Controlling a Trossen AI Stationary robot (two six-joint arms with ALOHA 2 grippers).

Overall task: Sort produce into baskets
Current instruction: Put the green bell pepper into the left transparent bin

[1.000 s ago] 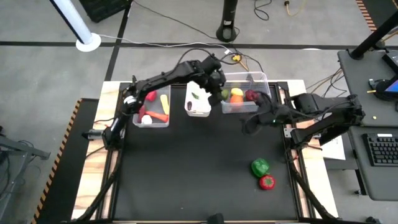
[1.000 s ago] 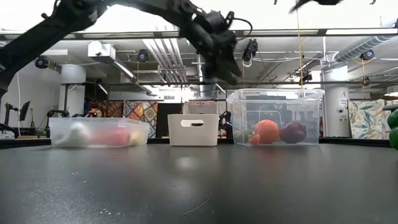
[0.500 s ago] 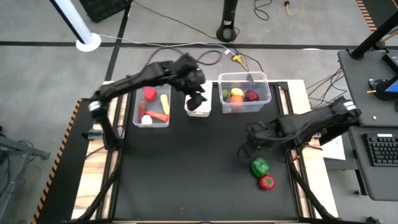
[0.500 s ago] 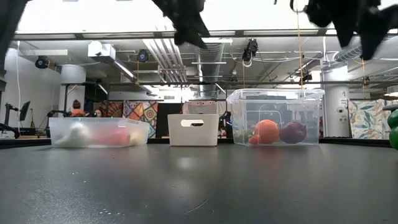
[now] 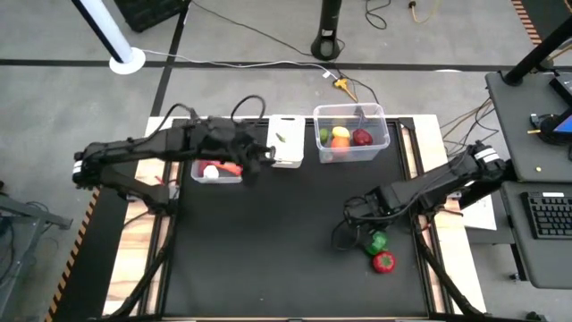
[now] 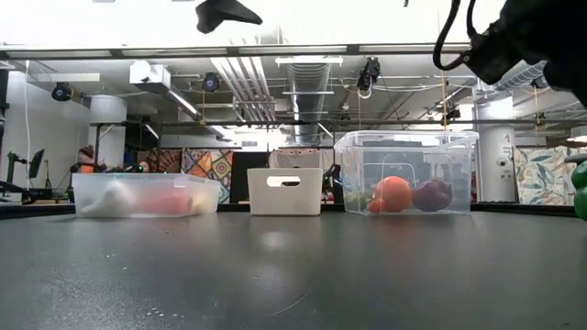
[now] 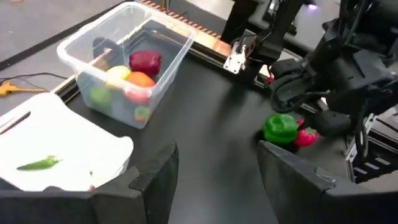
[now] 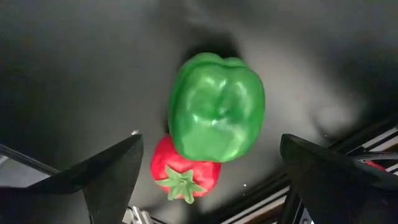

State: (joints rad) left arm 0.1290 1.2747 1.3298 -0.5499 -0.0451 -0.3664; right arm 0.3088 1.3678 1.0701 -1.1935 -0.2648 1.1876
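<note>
Right wrist view: the green pepper (image 8: pixel 216 107) is being framed squarely between the two widely spread fingers of the right tool (image 8: pixel 214 180), with the tomato (image 8: pixel 184 174) touching it, partly tucked under its lower edge. In the high view, the right tool (image 5: pixel 350 234) is being held over the lower right of the counter (image 5: pixel 268 250), directly over the pepper, beside the tomato. The left tool (image 5: pixel 259 159) is being held at the upper middle, between the shallow clear tub (image 5: pixel 218 159) and the white tub (image 5: pixel 285 141); its fingers are being seen parted and empty in the left wrist view.

Risks are being judged as follows. Because the pepper and the tomato are touching, a finger could be brought down onto the tomato, so that it is being pushed off the counter's nearby right edge, or both are being pinched together. The green pepper's rounded, glossy skin could be squeezed out sideways if the grasp is being made off-centre. The deep clear tub (image 5: pixel 350 134) at the upper right is already being filled, so a low carry could be clipping its rim.
</note>
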